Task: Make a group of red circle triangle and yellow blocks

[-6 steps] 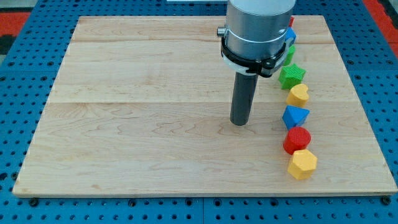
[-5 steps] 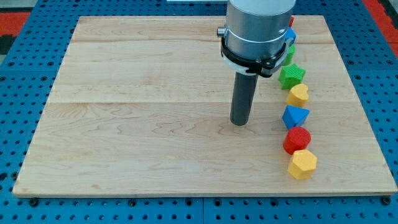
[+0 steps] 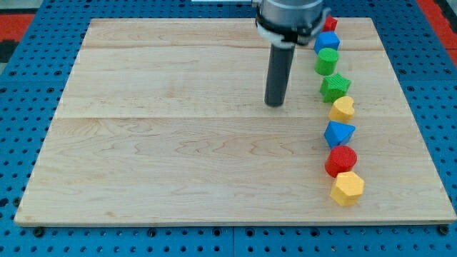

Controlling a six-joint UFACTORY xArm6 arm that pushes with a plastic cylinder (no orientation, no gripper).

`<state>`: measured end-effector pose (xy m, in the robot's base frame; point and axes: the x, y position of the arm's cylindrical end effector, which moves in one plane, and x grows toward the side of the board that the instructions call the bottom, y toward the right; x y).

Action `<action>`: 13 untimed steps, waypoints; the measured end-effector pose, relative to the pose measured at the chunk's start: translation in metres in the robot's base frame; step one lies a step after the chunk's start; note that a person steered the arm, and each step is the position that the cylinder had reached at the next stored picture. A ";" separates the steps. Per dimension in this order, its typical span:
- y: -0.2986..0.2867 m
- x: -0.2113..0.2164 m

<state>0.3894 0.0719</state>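
Observation:
My tip (image 3: 274, 104) rests on the board left of a column of blocks along the view's right side. It is left of the green star block (image 3: 334, 87) and touches no block. From the view's top down the column holds a red block (image 3: 329, 23), partly hidden by the arm, a blue block (image 3: 327, 41), a green round block (image 3: 327, 61), the green star, a yellow heart block (image 3: 342, 108), a blue block (image 3: 339, 133), a red circle block (image 3: 340, 160) and a yellow hexagon block (image 3: 347, 188). The red circle touches the yellow hexagon.
The wooden board (image 3: 157, 143) lies on a blue pegboard table (image 3: 21, 93). The arm's grey body (image 3: 289, 13) hangs over the board's top edge.
My tip has moved toward the view's top, from level with the blue block to level with the green star. No block has moved.

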 end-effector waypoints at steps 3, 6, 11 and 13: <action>0.063 -0.100; -0.025 0.087; 0.148 0.222; 0.117 0.227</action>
<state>0.6169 0.1889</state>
